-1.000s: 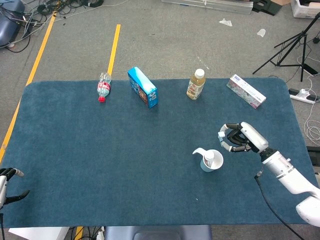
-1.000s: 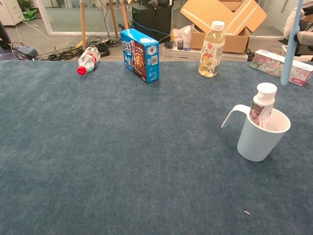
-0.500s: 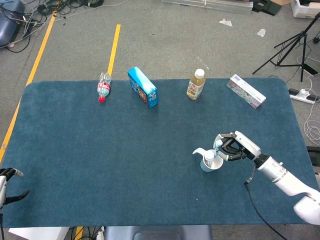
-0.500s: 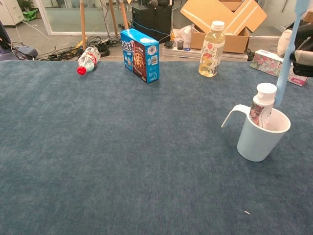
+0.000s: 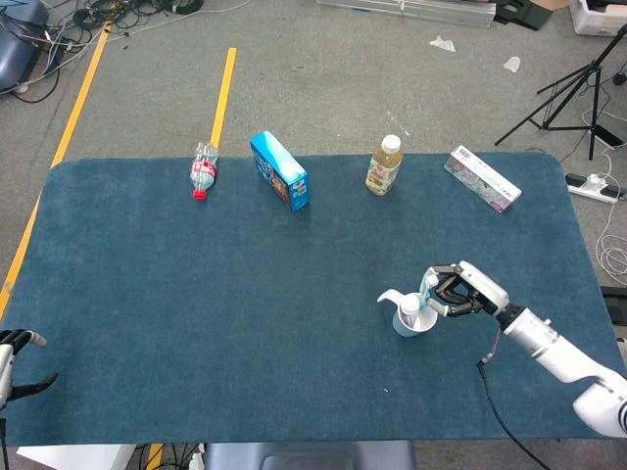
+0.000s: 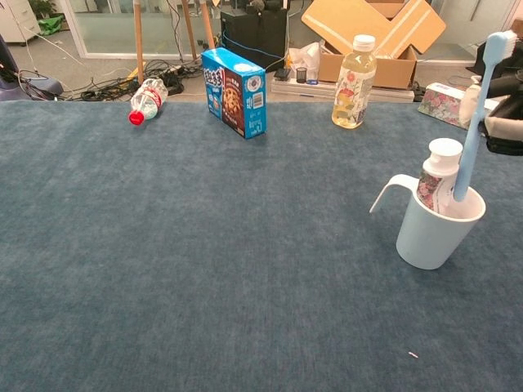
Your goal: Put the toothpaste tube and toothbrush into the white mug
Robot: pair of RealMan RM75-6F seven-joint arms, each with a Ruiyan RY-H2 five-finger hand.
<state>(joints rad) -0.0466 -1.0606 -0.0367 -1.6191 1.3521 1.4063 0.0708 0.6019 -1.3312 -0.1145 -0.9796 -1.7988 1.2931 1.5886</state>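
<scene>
The white mug [image 6: 431, 231] stands upright at the right of the blue table, also seen as the mug [image 5: 412, 319] from above. The toothpaste tube [image 6: 440, 175] stands cap-up inside it. A light blue toothbrush [image 6: 475, 114] leans in the mug, lower end inside, head up. My right hand [image 5: 461, 293] is just right of the mug and pinches the toothbrush [image 5: 428, 290] on its upper handle; in the chest view only part of that right hand [image 6: 502, 122] shows at the frame edge. My left hand [image 5: 16, 360] rests at the table's near left corner, fingers apart, holding nothing.
Along the far edge lie a small plastic bottle [image 5: 202, 171], a blue box [image 5: 279, 171], a juice bottle [image 5: 384, 164] and a flowered carton [image 5: 482, 178]. A cable [image 5: 509, 416] hangs from my right arm near the front edge.
My right hand has come down and left to the mug. The toothbrush, held high before, now has its lower end inside the mug beside the tube.
</scene>
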